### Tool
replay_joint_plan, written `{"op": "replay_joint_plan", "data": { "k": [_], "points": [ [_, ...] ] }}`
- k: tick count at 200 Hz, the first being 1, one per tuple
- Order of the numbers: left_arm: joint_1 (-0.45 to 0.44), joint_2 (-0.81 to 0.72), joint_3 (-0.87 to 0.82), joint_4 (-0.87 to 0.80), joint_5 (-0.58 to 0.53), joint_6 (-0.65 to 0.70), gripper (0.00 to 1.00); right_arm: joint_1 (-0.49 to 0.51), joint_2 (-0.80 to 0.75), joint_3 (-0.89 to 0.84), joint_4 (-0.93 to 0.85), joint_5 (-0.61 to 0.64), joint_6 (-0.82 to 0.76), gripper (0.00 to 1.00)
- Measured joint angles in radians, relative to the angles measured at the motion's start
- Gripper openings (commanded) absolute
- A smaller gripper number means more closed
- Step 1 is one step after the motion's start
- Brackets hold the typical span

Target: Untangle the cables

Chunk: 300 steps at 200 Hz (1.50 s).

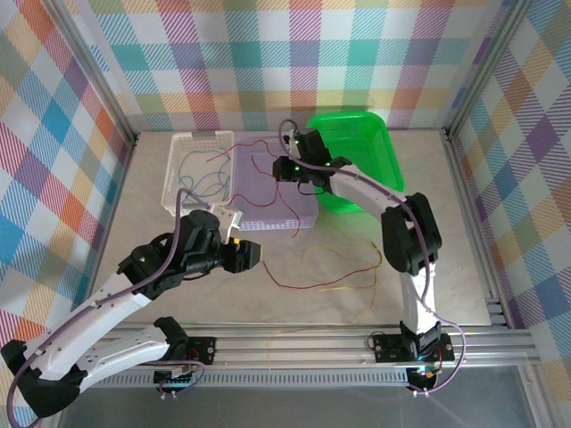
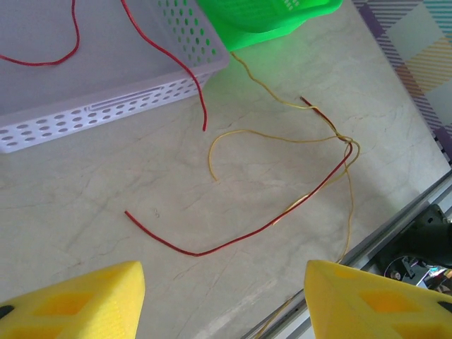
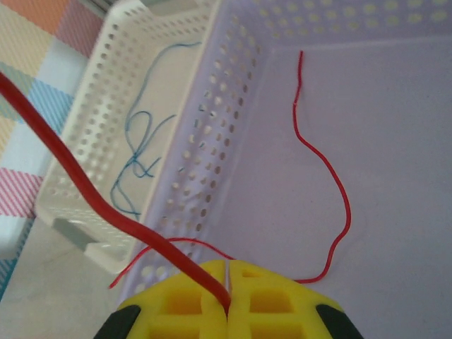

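Observation:
Over the lavender tray (image 3: 395, 106) my right gripper (image 3: 228, 268) is shut on a red cable (image 3: 85, 183) that runs up and to the left. A second red cable (image 3: 332, 176) lies inside that tray. Blue cables (image 3: 138, 162) lie in the white tray (image 3: 85, 106). On the table a red cable (image 2: 233, 244) and a yellow cable (image 2: 282, 134) cross at their right ends. My left gripper (image 2: 222, 279) hovers open above the table just left of them, nothing between its pads. From above, the left gripper (image 1: 252, 256) is left of the loose cables (image 1: 330, 272), and the right gripper (image 1: 282, 171) is over the lavender tray (image 1: 299, 212).
A green bin (image 1: 366, 134) stands at the back right, touching the lavender tray. The held red cable's other end hangs over the lavender tray's front wall. The aluminium rail (image 1: 357, 339) runs along the near edge, and the yellow cable reaches it.

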Motion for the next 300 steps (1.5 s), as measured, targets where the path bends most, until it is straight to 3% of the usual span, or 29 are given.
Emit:
{"op": "replay_joint_plan", "data": {
  "k": [34,67,134,216,264,300],
  "points": [
    [0.0,-0.012,0.0,-0.01,-0.02,-0.001,0.61,-0.011,0.126,0.109,-0.055,0.009,0.029,0.0],
    [0.0,-0.004,0.0,-0.01,-0.035,-0.001,0.61,-0.033,0.135,0.154,-0.09,0.018,0.045,0.0],
    [0.0,0.014,0.0,-0.011,-0.063,-0.001,0.61,-0.059,0.307,0.565,-0.211,0.061,0.029,0.0],
    [0.0,0.016,0.006,-0.018,-0.092,0.0,0.61,-0.048,0.365,0.392,-0.282,0.113,0.053,0.0],
    [0.0,0.039,0.018,-0.019,-0.092,0.001,0.61,-0.032,0.518,0.636,-0.463,0.183,0.056,0.0],
    [0.0,0.051,0.025,-0.025,-0.092,0.004,0.61,-0.038,0.546,0.681,-0.539,0.217,0.063,0.0]
  ]
}}
